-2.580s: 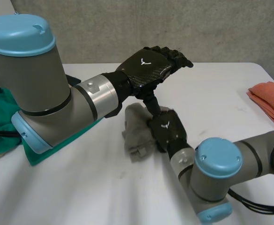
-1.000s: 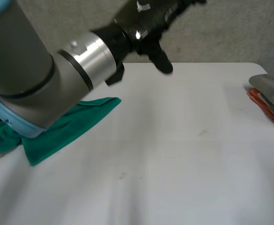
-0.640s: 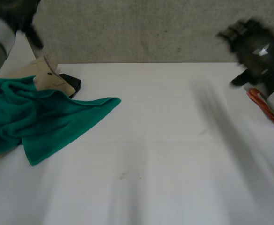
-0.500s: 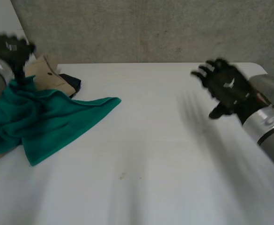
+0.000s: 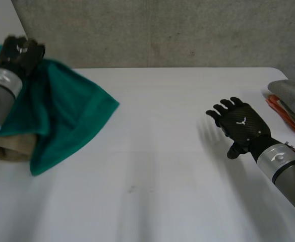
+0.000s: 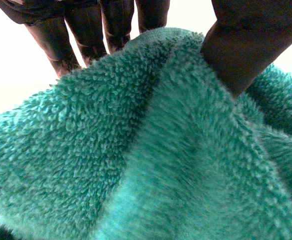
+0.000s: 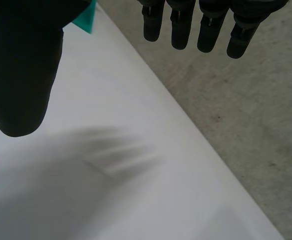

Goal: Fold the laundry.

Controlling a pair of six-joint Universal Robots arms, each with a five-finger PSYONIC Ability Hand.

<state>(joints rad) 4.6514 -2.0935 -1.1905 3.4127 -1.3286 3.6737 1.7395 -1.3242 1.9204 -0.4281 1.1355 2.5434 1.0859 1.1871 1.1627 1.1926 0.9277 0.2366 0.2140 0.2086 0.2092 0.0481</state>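
Up at the table's far left corner, the left hand (image 5: 20, 51) is clamped on the green towel (image 5: 66, 111): in its wrist view the fingers (image 6: 61, 45) press into the pile from one side and the thumb from the other, with a ridge of cloth pinched between them. It seems to be a fold near an edge, though the close view does not settle that. From the hand the towel hangs down in a broad drape, its lower part spread on the white table (image 5: 157, 151) and lying over a beige cloth (image 5: 8, 148) at the left edge. Well apart, over the table's right side, the right hand (image 5: 240, 126) hovers with fingers straight and spread, thumb out, holding nothing. Beyond it, at the right edge, a folded grey cloth (image 5: 291, 98) lies on an orange cloth (image 5: 294, 127).
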